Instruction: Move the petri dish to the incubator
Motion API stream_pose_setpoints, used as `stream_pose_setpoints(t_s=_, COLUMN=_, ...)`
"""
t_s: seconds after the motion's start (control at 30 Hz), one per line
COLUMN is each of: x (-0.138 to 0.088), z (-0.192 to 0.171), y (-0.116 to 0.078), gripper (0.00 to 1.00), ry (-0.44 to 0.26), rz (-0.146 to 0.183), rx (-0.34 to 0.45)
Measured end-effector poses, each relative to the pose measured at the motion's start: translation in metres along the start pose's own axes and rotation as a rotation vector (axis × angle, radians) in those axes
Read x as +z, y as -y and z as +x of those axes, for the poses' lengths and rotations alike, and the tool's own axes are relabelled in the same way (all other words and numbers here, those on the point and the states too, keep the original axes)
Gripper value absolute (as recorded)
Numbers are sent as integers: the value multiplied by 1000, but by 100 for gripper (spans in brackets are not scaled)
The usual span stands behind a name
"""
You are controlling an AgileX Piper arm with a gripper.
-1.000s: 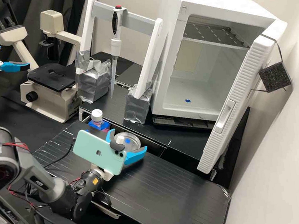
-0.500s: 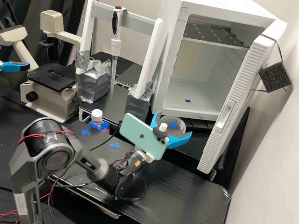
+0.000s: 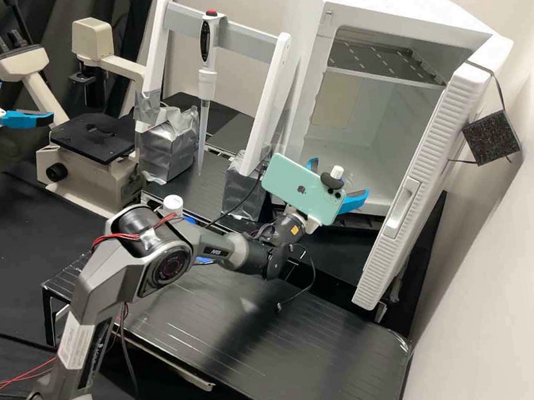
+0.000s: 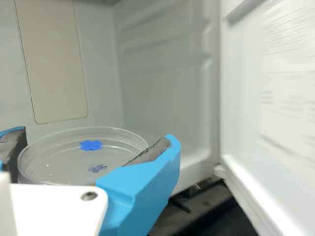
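The gripper (image 3: pixel 337 182) is at the open front of the white incubator (image 3: pixel 385 0), low in the opening and above the level of the bench, partly behind the phone on the arm. In the wrist view, the gripper (image 4: pixel 91 147) has its blue fingers on opposite sides of the clear round petri dish (image 4: pixel 59 160), shut on it. The dish looks roughly level and bears a blue cross; a second, dimmer blue mark shows in it. Beyond the dish stand the incubator's pale inner walls (image 4: pixel 162 83).
The incubator's open door (image 3: pixel 404 209) stands on the right, with a metal shelf (image 3: pixel 386 62) high inside. Left of the opening are the pipette stand (image 3: pixel 265 106) and its taped foot. A white-capped bottle (image 3: pixel 172 204) is behind the arm's elbow; a microscope (image 3: pixel 92 176) stands farther left.
The arm has stretched forward and to the right, carrying the dish from over the bench to the incubator's opening. The fingers have stayed around the dish.
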Motion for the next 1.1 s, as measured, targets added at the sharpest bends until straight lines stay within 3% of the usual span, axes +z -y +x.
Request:
stream_pose_setpoints(t_s=0.4, x=13, z=66, y=12, gripper=0, ry=70, rz=0, rx=-36)
stream_pose_setpoints(t_s=0.67, x=24, z=82, y=15, gripper=0, ry=99, rz=-26, rx=-50)
stream_pose_setpoints(t_s=1.03, x=23, z=90, y=24, gripper=0, ry=87, rz=-32, rx=-62)
stream_pose_setpoints(t_s=1.07, x=23, z=90, y=24, gripper=100, ry=87, rz=-35, rx=-62)
stream_pose_setpoints(t_s=1.1, x=23, z=90, y=24, gripper=100, ry=87, rz=-36, rx=-62)
